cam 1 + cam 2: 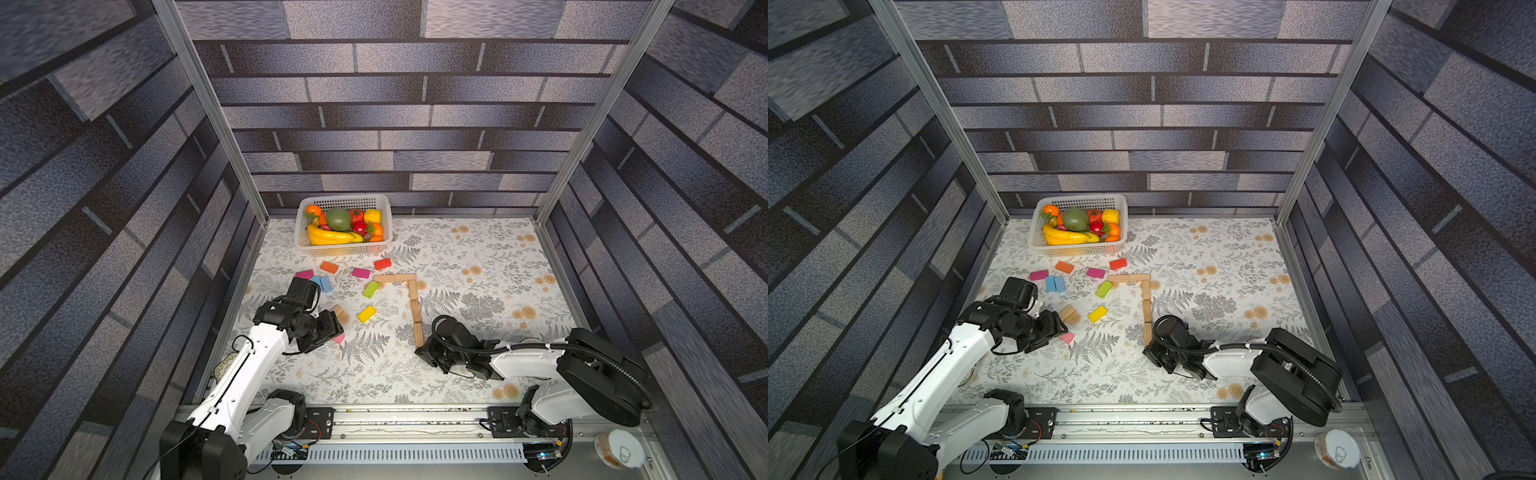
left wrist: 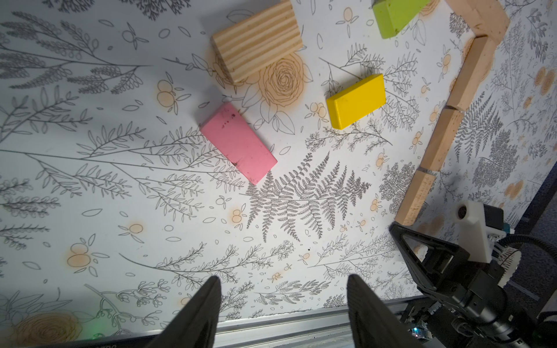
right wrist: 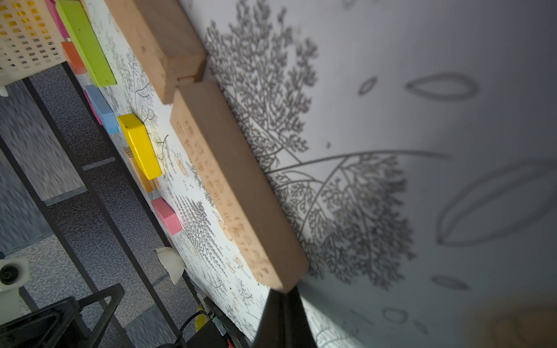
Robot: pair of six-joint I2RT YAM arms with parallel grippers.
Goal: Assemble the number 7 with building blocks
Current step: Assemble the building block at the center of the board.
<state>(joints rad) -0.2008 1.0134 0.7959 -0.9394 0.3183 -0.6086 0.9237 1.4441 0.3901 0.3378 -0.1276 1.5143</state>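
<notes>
Across floral table (image 1: pixel 478 257): white fruit basket (image 1: pixel 345 249) at back. Number 7 (image 1: pixel 414 307) lies mid-table, 2 tan blocks (image 1: pixel 384 277) as bar, 3 as stem (end to end). Right gripper (image 3: pixel 283 301) fingers pressed together, empty, at stem's lower end. Left gripper (image 2: pixel 283 281) fingers apart, empty, over cloth near pink block (image 2: pixel 238 147) and yellow block (image 2: pixel 355 101).

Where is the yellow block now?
In both top views the yellow block lies flat, left of the stem of the 7, between it and the striped wooden block.
</notes>
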